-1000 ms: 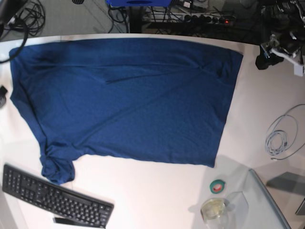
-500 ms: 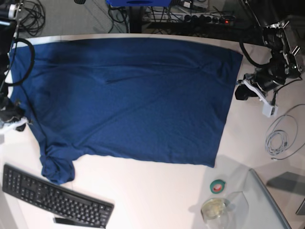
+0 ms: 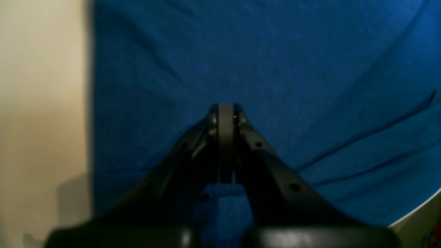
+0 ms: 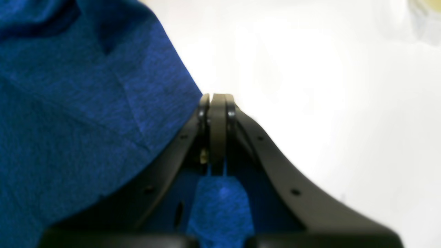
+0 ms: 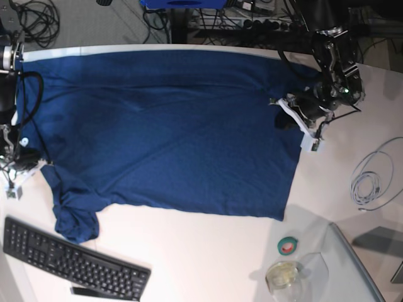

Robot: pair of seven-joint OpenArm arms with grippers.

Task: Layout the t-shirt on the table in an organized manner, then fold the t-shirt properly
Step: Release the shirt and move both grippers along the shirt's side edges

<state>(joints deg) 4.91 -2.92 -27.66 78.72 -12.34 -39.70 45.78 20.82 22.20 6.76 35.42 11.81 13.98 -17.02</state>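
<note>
The right gripper [image 4: 217, 103] is seen closed at the t-shirt [image 4: 86, 113] edge; white table [image 4: 310, 86] toward three o'clock.

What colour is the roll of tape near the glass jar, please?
The tape roll is green with a red centre, best seen in the base view.

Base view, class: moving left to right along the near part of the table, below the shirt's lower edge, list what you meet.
Black keyboard → green tape roll → clear round container → coiled white cable, which lies a little farther back, all on the table.
</note>
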